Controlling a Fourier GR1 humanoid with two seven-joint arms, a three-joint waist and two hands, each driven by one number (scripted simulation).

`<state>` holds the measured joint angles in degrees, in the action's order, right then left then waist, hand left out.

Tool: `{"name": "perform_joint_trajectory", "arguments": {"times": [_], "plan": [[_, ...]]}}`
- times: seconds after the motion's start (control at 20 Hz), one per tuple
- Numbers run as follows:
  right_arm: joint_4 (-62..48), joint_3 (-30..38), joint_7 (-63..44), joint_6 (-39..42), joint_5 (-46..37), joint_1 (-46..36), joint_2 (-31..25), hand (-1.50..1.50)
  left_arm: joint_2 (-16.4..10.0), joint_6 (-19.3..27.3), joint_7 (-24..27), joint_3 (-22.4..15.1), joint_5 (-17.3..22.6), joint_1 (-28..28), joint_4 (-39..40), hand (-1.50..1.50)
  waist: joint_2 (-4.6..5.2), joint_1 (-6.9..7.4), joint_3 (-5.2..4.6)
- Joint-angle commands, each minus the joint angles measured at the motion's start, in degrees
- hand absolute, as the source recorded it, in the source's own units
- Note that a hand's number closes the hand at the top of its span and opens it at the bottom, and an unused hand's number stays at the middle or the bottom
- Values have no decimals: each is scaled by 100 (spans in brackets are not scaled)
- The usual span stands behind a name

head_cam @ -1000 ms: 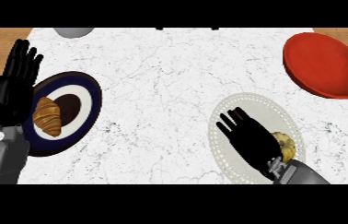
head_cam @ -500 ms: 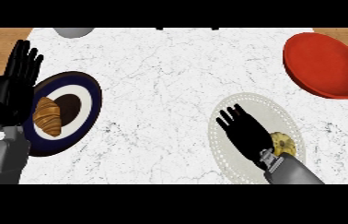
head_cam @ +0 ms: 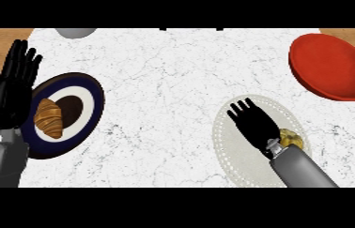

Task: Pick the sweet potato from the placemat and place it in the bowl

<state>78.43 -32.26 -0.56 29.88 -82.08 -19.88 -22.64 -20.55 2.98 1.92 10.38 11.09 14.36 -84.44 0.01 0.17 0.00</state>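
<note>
On the placemat [head_cam: 232, 161], sweet potato [head_cam: 292, 139] lies beside the right robot hand [head_cam: 254, 125], fingers apart.

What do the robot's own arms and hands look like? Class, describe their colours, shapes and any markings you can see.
Both arms look alike. The left hand and right hand are matte black, with slim fingers and a thumb. Behind each is a smooth, rounded grey limb: the left forearm and right forearm. A small pale collar joins the right hand to its arm. No cables, sleeves or markings show.
</note>
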Motion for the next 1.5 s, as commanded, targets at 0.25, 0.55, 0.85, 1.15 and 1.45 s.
{"name": "perform_joint_trajectory", "arguments": {"times": [0.25, 0.55, 0.85, 1.15, 1.45], "plan": [[-634, 177, 550, -950, -386, -52, 245, 150, 282, 169, -59, -55, -247, -69, -181, 0, 0, 3, 2], [-522, 398, 1026, -1118, -649, 22, 197, 150, 241, -48, -94, 107, -202, -153, -241, 0, -3, -8, 0], [-1248, 2837, 1610, -1866, 946, 357, -1434, 150, 177, 55, 25, 324, -140, -302, -168, 0, 46, -538, 65], [-2311, 4367, 2210, -1798, 2019, 346, -2278, 150, 127, 102, 10, 469, -90, -343, -166, 0, 131, -613, 114], [-3442, 5522, 3077, -2045, 2678, 239, -3290, 150, 151, 7, 66, 386, -72, -341, -268, 0, 140, -338, 114]]}}
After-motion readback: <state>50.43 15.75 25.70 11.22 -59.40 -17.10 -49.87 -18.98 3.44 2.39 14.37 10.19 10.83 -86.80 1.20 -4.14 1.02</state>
